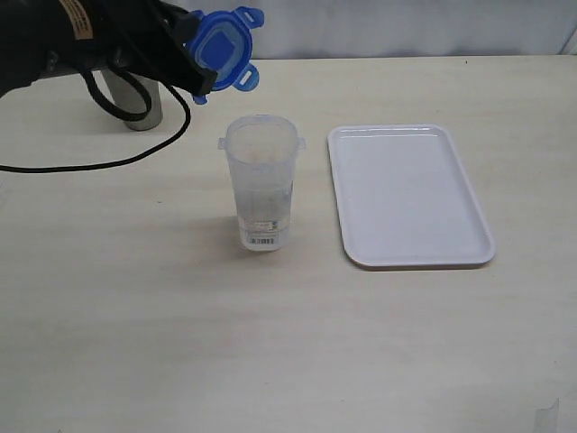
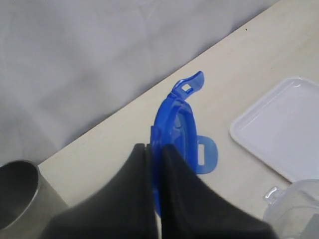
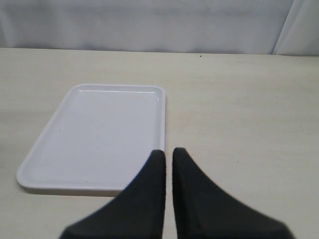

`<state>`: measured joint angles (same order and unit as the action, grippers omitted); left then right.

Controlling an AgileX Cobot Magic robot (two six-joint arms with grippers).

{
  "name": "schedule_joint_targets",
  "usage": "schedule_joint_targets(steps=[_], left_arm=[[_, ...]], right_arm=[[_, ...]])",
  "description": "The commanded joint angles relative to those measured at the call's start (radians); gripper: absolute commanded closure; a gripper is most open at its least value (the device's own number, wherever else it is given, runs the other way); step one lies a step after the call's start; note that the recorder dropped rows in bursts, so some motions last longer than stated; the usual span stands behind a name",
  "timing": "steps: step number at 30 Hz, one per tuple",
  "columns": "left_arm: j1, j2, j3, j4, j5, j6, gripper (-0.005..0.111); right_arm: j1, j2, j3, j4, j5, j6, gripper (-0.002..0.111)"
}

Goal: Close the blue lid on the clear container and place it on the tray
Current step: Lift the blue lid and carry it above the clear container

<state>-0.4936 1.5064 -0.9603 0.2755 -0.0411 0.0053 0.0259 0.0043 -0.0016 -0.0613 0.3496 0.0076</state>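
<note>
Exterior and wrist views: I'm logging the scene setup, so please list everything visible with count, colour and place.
blue lid: one, bright blue, in the air behind the container, pinched by the left gripper.
clear container: one, clear with a white barcode sticker, upright and open on the table, left of the tray.
tray: one, white, flat on the table.
metal cup: one, grey, back left of the table.
black cable: one, black, trailing over the table's left side.
table: one, pale beige.
backdrop: one, pale grey, behind the table.
left gripper: one, black, shut on the blue lid.
right gripper: one, black, shut on nothing, near the tray.
</note>
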Motion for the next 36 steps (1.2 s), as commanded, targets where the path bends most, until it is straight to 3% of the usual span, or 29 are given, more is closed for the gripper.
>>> schedule_joint_targets(steps=[1, 8, 17, 20, 25, 36], left_arm=[[-0.007, -0.008, -0.001, 0.001, -0.036, 0.010, 0.107], [-0.007, -0.008, -0.001, 0.045, -0.014, 0.059, 0.107], [-0.007, -0.008, -0.001, 0.475, -0.025, 0.078, 0.107], [-0.014, -0.008, -0.001, 0.500, -0.021, 0.089, 0.107], [-0.096, -0.008, -0.001, 0.500, -0.011, 0.258, 0.107], [-0.101, -0.008, -0.001, 0.500, -0.003, 0.310, 0.107]], right_arm=[[-0.004, -0.004, 0.002, 0.001, -0.004, 0.000, 0.103], [-0.004, -0.004, 0.002, 0.001, -0.004, 0.000, 0.103], [-0.004, -0.004, 0.002, 0.001, -0.004, 0.000, 0.103], [-0.004, -0.004, 0.002, 0.001, -0.004, 0.000, 0.103], [-0.004, -0.004, 0.002, 0.001, -0.004, 0.000, 0.103], [-0.004, -0.004, 0.002, 0.001, -0.004, 0.000, 0.103]])
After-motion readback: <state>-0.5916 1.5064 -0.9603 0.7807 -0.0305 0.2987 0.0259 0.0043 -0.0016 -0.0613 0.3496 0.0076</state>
